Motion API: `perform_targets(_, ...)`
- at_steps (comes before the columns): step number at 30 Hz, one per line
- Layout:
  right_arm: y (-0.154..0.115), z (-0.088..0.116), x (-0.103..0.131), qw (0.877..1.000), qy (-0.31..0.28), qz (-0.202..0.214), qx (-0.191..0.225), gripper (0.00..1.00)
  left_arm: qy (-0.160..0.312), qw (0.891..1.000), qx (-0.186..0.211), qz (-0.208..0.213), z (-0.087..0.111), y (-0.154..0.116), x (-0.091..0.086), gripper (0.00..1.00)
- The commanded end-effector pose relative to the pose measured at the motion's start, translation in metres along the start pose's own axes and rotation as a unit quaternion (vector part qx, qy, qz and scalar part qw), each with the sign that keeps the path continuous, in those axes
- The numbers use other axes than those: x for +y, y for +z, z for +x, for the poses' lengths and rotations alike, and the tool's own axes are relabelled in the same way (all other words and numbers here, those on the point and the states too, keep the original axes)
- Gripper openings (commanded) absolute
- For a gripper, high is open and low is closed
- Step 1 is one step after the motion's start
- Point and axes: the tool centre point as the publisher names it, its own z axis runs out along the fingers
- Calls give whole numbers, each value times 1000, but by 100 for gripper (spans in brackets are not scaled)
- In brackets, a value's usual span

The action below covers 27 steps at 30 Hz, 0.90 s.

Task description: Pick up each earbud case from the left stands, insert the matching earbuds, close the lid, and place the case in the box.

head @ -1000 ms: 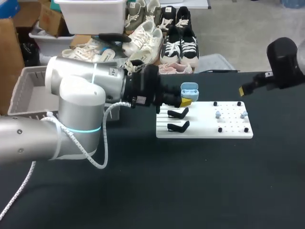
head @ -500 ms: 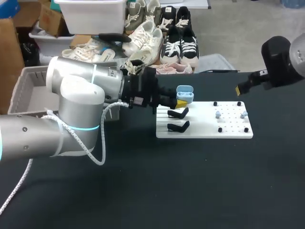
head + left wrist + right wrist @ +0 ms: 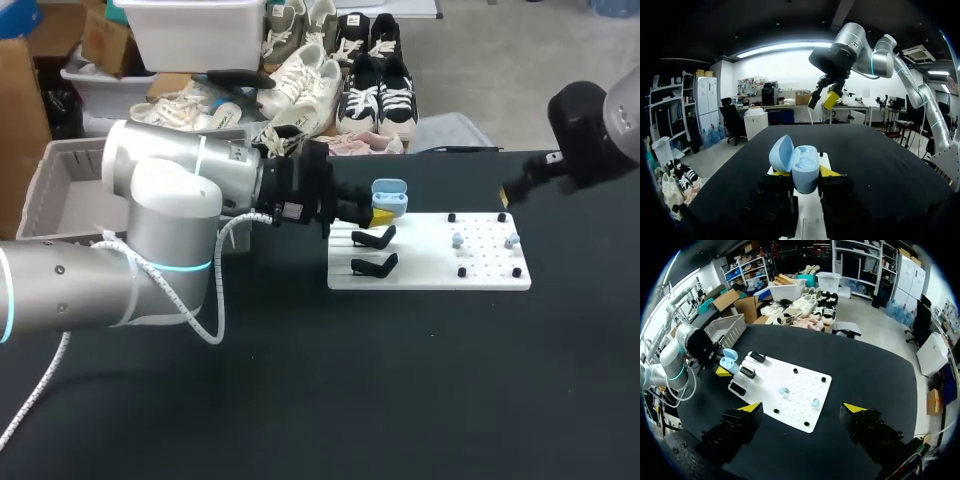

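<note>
The smooth, rounded light-blue plastic earbud case point(image 3: 801, 166) was clamped from both sides by the yellow-tipped fingers of the left tool point(image 3: 805, 172), clear of the matte black surface point(image 3: 300, 400) at the far corner of the flat white peg plate point(image 3: 430, 270), on the left arm's side and just beyond the two curved black stands point(image 3: 373, 238). Seen from the left wrist, its body stood on end between the fingers, the glossy hollow facing up and the domed lid hinged open to one side. The right tool point(image 3: 802, 407) hung above the surface with its fingers wide apart and holding nothing, and two small pale-blue earbuds point(image 3: 784, 390) lay on the plate among short black pegs.
</note>
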Motion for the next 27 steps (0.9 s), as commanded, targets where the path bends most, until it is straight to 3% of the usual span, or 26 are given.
perform_targets(1, 5, -3, -5, 1000, -12, 7, 20, 100, 0, 1000, -1, 0, 0, 0, 0, 0)
perform_targets(5, 13, 3, -10, 997, -49, 33, 53, 100, 0, 1000, -1, 0, 0, 0, 0, 0)
perform_targets(18, 61, 32, -32, 992, -78, 12, 97, 100, 0, 1000, -1, 0, 0, 0, 0, 0)
perform_targets(20, 67, 37, -32, 990, -86, 29, 112, 100, 0, 1000, -1, 0, 0, 0, 0, 0)
perform_targets(27, 81, 49, -32, 987, -98, 31, 123, 100, 0, 1000, -1, 0, 0, 0, 0, 0)
